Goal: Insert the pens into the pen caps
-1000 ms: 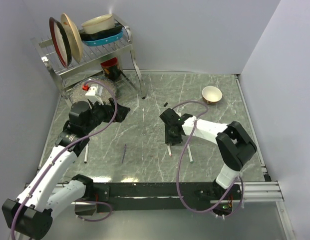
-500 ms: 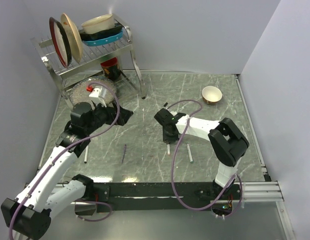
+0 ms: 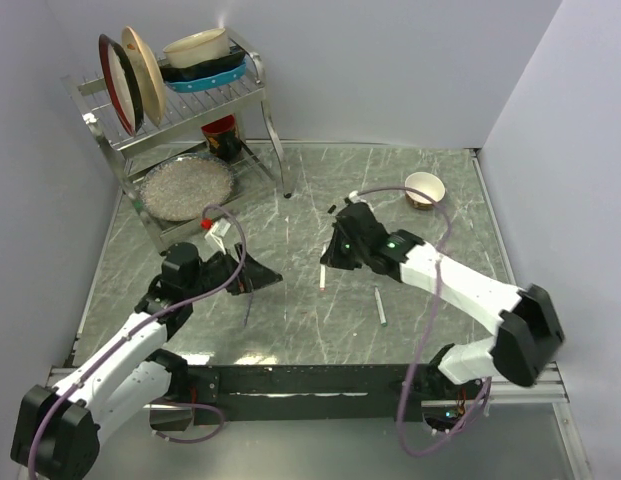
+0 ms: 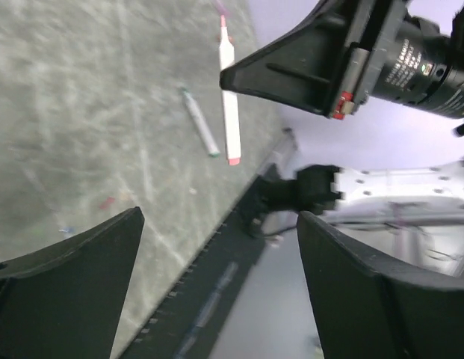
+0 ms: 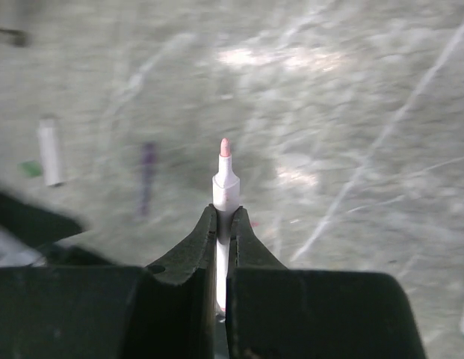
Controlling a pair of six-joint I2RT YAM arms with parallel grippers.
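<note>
I had closed the right gripper [image 5: 223, 218] tight on the red-tipped pen [image 5: 226, 183] and lifted it clear, while the left gripper [image 4: 219, 224] came in wide and empty, so capping looked next.

The surface [image 3: 390, 165] is a grey-green slab veined with pale streaks. A metal dish rack [image 3: 275, 150] stands at its far left corner, legs on the slab. Near the far right corner sits a cream bowl [image 3: 424, 187], upright and well apart from everything else. Between rack and bowl, toward the far side, lies a short black cap [image 3: 331, 208], too small to tell more. A white pen [image 3: 381, 307] lies right of the middle, nearer the front, running roughly front to back; the left wrist view shows a green end on it. Left of the middle lies a thin dark purple stick [image 3: 247, 312], partly hidden. A black rail [image 3: 290, 380] runs along the near edge.
</note>
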